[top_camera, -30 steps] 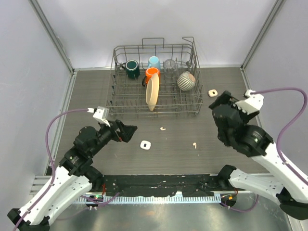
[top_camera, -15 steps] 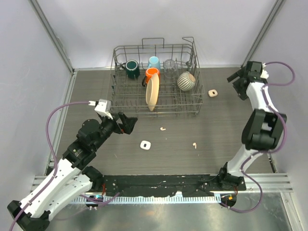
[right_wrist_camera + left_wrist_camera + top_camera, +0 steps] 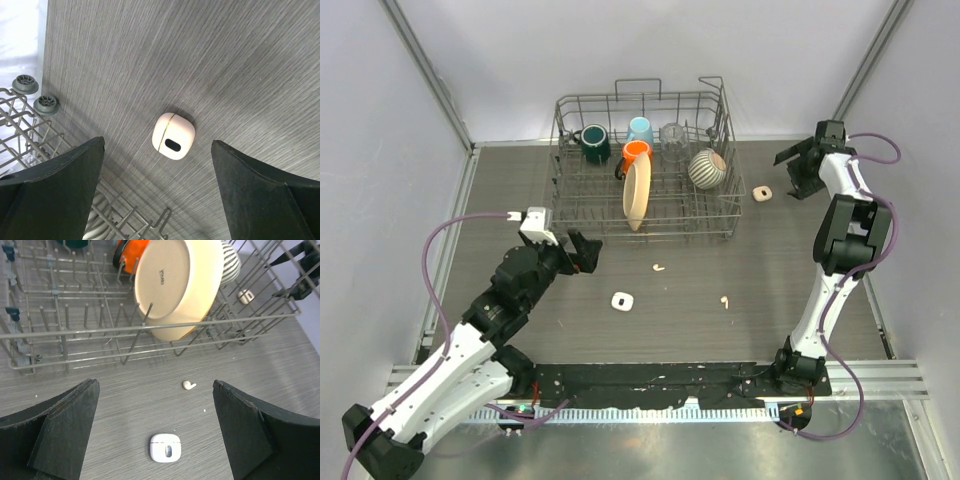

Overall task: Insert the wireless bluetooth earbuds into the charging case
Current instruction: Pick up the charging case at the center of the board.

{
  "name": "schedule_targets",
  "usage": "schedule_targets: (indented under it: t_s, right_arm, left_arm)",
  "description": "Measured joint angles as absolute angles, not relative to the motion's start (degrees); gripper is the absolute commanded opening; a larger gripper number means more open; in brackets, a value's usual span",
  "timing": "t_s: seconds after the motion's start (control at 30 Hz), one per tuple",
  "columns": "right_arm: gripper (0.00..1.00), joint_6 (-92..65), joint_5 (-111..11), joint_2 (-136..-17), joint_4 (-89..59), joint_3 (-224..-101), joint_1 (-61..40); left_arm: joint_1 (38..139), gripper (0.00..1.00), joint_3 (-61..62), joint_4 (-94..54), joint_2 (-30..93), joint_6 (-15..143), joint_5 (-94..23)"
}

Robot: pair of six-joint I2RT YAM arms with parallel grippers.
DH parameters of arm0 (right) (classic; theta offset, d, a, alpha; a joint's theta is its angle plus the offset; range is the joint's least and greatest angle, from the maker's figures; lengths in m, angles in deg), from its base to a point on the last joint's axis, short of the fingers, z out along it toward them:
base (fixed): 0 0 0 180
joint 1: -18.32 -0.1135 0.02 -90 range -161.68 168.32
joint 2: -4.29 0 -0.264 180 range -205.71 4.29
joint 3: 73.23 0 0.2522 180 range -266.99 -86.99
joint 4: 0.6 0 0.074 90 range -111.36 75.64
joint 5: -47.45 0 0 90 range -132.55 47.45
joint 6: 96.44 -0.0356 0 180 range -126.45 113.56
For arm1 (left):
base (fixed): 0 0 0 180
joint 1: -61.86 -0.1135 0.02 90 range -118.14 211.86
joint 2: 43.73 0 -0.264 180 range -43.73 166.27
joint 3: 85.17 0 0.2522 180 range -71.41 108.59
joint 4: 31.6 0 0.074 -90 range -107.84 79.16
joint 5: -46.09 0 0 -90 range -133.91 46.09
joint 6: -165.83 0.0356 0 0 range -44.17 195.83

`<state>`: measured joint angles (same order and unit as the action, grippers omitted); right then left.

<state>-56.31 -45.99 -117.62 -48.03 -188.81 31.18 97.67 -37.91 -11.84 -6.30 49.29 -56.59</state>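
charging case: white rounded-square, flat on counter, centred ahead of the left jaws | earbud: white, just beyond case | second earbud: farther right

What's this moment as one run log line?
left gripper open, facing white charging case | right gripper open, facing beige case | two earbuds loose on table | nothing held

Two tiny white earbuds, one glossy white rounded-square case, one beige twin case, one grey wire dish rack, three mugs, one clear glass, two bowls.
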Motion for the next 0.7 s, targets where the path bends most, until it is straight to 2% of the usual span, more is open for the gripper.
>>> schedule_targets:
  t_s: [0.07, 0.23, 0.47, 0.7]
  right_arm:
    - [0.88, -57.01, -46.78, -117.77, -48.14, -189.14, 31.12]
    - [0.87, -57.16, -47.85, -119.98, -48.79, -192.16, 30.46]
    - [0.77, -55.55, -46.71, -122.19, -51.20, -193.89, 27.14]
    - [0.76, -54.58, -43.69, -123.46, -54.21, -194.56, 24.32]
  left_arm:
    - [97.67, 1.00, -37.91, -11.80, -4.90, 49.31, -57.07]
    - [97.52, 1.00, -37.91, -11.78, -3.37, 49.31, -57.90]
    - [97.48, 1.00, -37.91, -11.75, -3.88, 49.44, -59.24]
    - [97.30, 1.00, -37.91, -11.75, -4.93, 49.75, -59.98]
